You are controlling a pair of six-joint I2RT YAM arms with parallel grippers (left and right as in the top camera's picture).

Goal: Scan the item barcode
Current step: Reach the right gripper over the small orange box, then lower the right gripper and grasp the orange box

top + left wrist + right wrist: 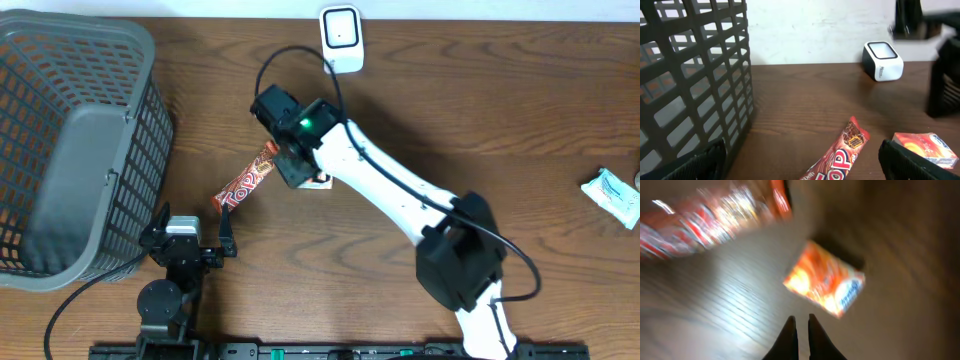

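The right gripper hangs above the small orange box with its two fingers pressed together and nothing between them. The left gripper waits wide open and empty near the front edge of the desk, beside the basket. The box lies flat a little left of the desk's middle, near the candy bar, and the scanner stands well apart at the far edge. We think the main danger is that closed fingers coming down only push the box, perhaps against the candy bar, or later take both things together. The wrist view is blurred, so we cannot tell where the barcode is. A grip that covers it, or the wrong face turned to the scanner, would give no reading.
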